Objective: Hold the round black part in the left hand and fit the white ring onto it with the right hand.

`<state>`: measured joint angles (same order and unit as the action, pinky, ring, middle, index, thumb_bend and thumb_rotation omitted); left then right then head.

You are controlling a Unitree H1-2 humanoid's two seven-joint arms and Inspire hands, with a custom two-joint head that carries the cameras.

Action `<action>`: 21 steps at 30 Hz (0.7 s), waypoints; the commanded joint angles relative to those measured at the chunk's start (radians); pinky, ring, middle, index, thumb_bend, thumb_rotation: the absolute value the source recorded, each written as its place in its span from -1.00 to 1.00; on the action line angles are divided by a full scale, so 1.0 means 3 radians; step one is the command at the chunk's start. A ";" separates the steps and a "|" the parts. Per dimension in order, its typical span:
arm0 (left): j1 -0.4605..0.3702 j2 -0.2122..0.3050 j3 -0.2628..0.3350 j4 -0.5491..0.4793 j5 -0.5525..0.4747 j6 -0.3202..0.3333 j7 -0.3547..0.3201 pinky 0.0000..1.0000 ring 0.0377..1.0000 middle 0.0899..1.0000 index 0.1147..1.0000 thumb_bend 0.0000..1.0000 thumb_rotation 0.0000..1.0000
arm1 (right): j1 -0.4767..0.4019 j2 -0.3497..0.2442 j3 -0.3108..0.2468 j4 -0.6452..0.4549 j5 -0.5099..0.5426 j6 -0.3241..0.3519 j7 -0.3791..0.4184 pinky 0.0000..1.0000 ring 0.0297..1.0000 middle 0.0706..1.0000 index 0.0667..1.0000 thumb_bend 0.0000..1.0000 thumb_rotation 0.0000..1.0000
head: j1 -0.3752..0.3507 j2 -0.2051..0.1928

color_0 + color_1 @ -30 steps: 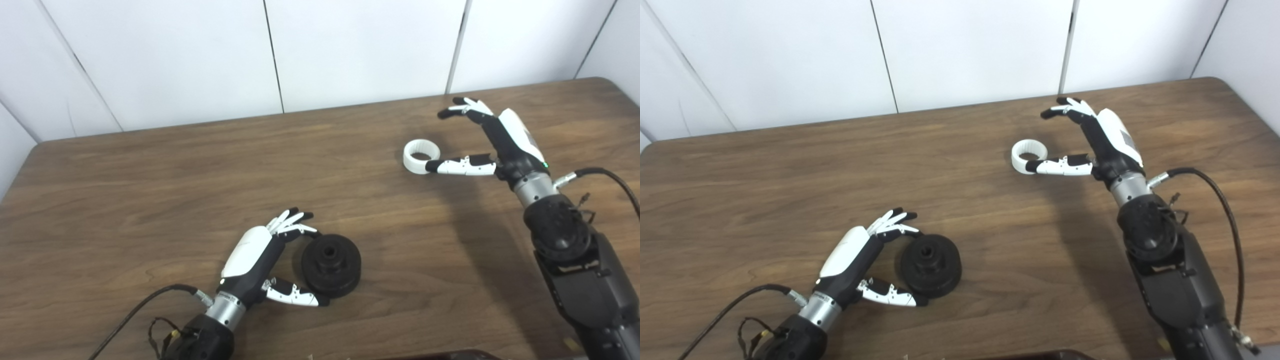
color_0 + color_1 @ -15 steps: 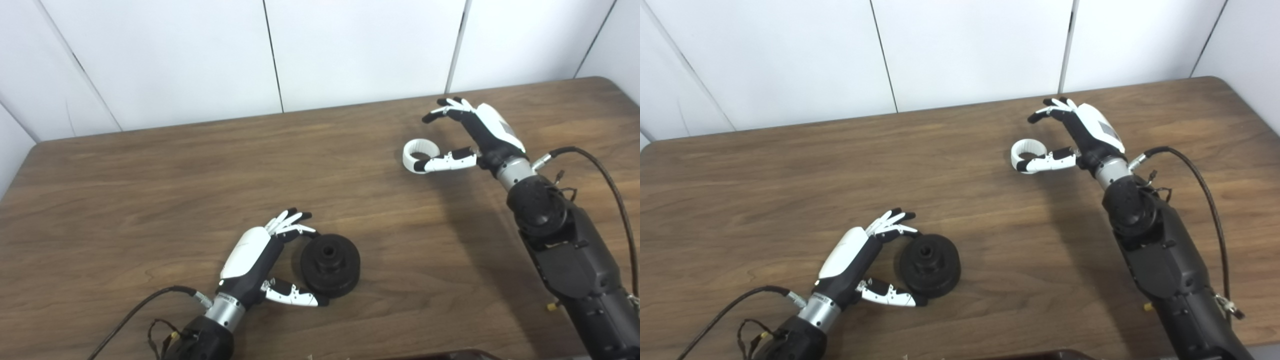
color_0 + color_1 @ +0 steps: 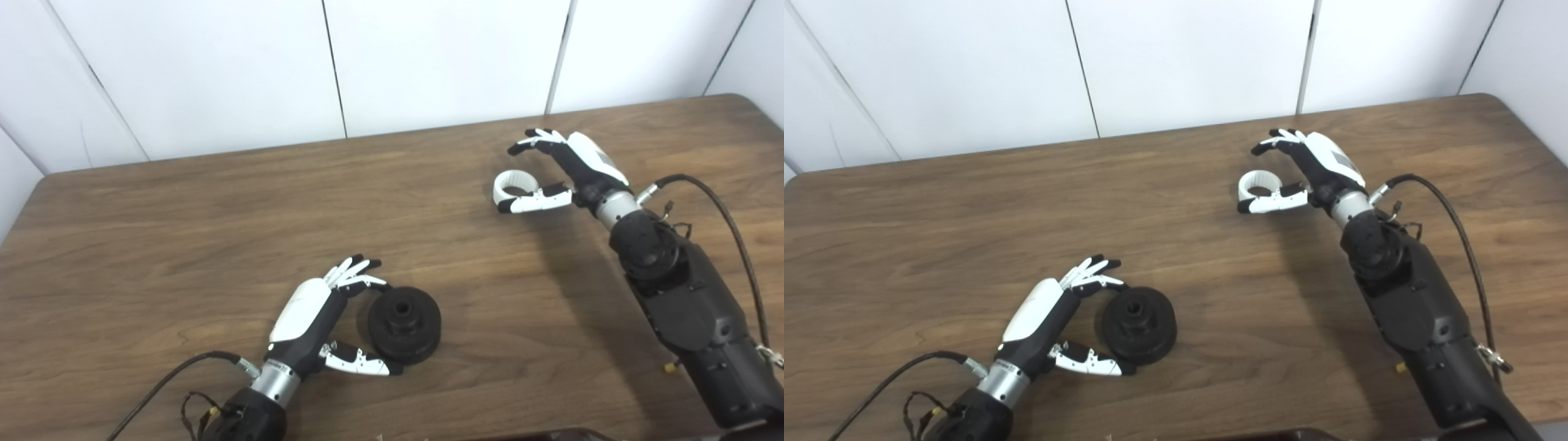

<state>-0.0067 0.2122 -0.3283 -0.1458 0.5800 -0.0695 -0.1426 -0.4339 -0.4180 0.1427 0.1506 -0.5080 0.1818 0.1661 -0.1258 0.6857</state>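
White ring (image 3: 516, 187) lies flat on the table (image 3: 184, 233), inside the spread of the right hand (image 3: 572, 171): the thumb reaches along its near side and the fingers (image 3: 531, 139) arch over its far side, apart, with nothing clamped. Whether the thumb tip touches the rim cannot be told. Round black part (image 3: 405, 324) rests on the table just ahead of the left hand (image 3: 312, 318) — fingers curl toward its far edge, the thumb runs under its near edge, and both look to be at the rim; the hand has already closed on it, yet the part is not lifted.

Judging from this, only the right grasp is still being set up; the left hand has already closed. The ring is light and thin-walled, so an uneven close could flick it away or tip it on edge — the thumb arriving first would do it. The black part may likewise skid from the left hand if one side presses harder than the other.
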 commanded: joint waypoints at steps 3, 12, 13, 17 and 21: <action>-0.0019 0.0029 0.0005 0.0020 0.0057 -0.0036 0.0030 0.96 0.97 0.83 0.20 0.67 -0.59 | -0.0219 -0.0103 -0.0004 -0.0049 -0.0043 -0.0027 -0.0009 1.00 1.00 0.90 0.58 1.00 -0.11 | 0.0001 -0.0003; -0.0003 0.0018 0.0006 0.0002 0.0060 -0.0003 0.0019 0.96 0.97 0.83 0.21 0.67 -0.59 | -0.0261 -0.0113 0.0022 0.0039 -0.0049 -0.0030 -0.0008 0.99 1.00 0.90 0.62 1.00 -0.09 | 0.0014 -0.0015; -0.0002 0.0017 0.0007 0.0001 0.0058 -0.0004 0.0020 0.96 0.97 0.83 0.21 0.67 -0.59 | -0.0265 -0.0115 0.0025 0.0050 -0.0053 -0.0031 -0.0010 0.99 1.00 0.90 0.62 1.00 -0.09 | 0.0014 -0.0015; -0.0002 0.0023 0.0012 0.0010 0.0043 -0.0033 0.0027 0.96 0.97 0.83 0.21 0.66 -0.61 | -0.0282 -0.0118 0.0030 0.0094 -0.0064 -0.0012 -0.0011 0.99 1.00 0.90 0.61 1.00 -0.08 | 0.0015 -0.0016; -0.0001 0.0021 0.0015 -0.0004 0.0051 -0.0016 0.0023 0.96 0.97 0.83 0.21 0.67 -0.60 | -0.0287 -0.0129 0.0038 0.0135 -0.0074 -0.0026 -0.0017 0.97 1.00 0.89 0.61 1.00 -0.08 | 0.0018 -0.0015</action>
<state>-0.0029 0.2094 -0.3264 -0.1458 0.5796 -0.0708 -0.1405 -0.4663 -0.4337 0.1573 0.2033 -0.5222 0.1842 0.1724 -0.1197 0.6811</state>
